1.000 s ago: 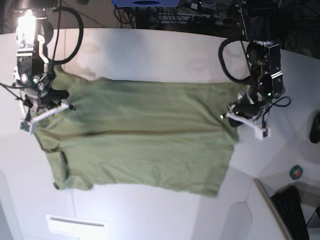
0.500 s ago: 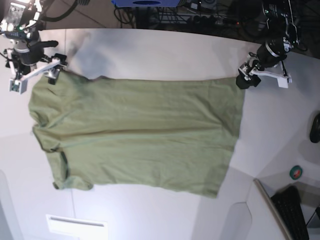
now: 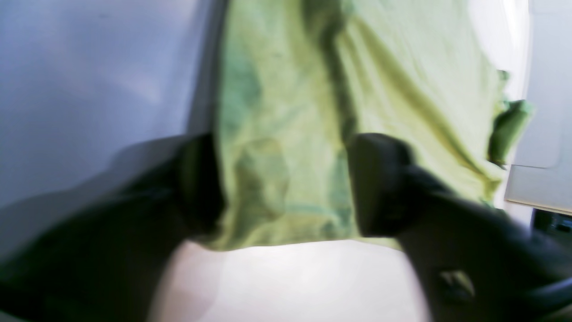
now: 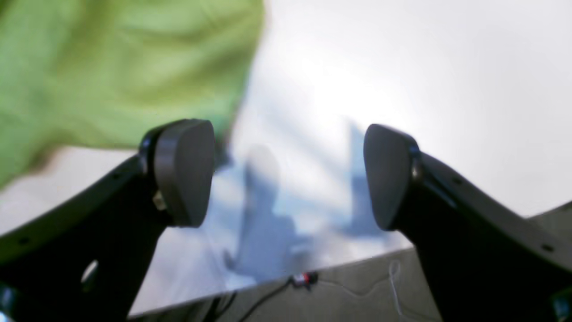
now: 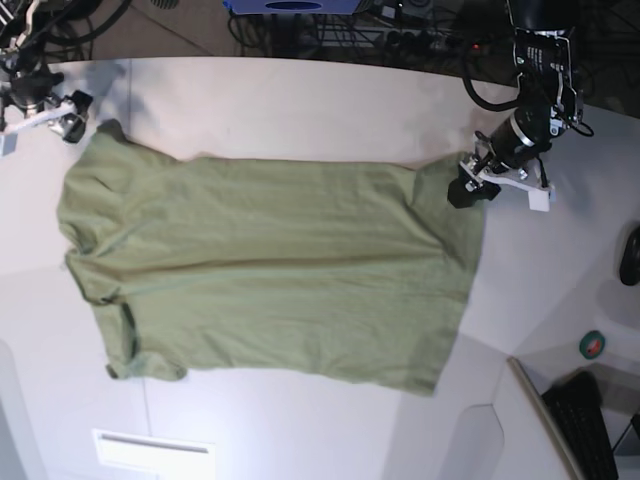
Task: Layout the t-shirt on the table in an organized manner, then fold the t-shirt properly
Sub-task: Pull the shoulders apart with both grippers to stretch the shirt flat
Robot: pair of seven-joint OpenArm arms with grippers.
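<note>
One t-shirt (image 5: pixel 270 270) lies spread mid-table (image 5: pixel 300 100). Two grippers — the left gripper (image 3: pixel 286 188) straddles its hem corner, grip unclear; the right gripper (image 4: pixel 288 174), fingers apart, holds nothing.

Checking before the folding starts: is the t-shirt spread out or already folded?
Spread out. The t-shirt lies as a single open layer on the table, both sleeves showing and the hem unfolded, still wrinkled.

t-shirt (image 5: pixel 270 270): olive green, spread flat and wrinkled across the table (image 5: pixel 300 105), sleeves at the view's left
left gripper (image 5: pixel 470 185): over the shirt's top right corner (contact unclear)
right gripper (image 5: pixel 68 112): just beside the top left sleeve
</note>
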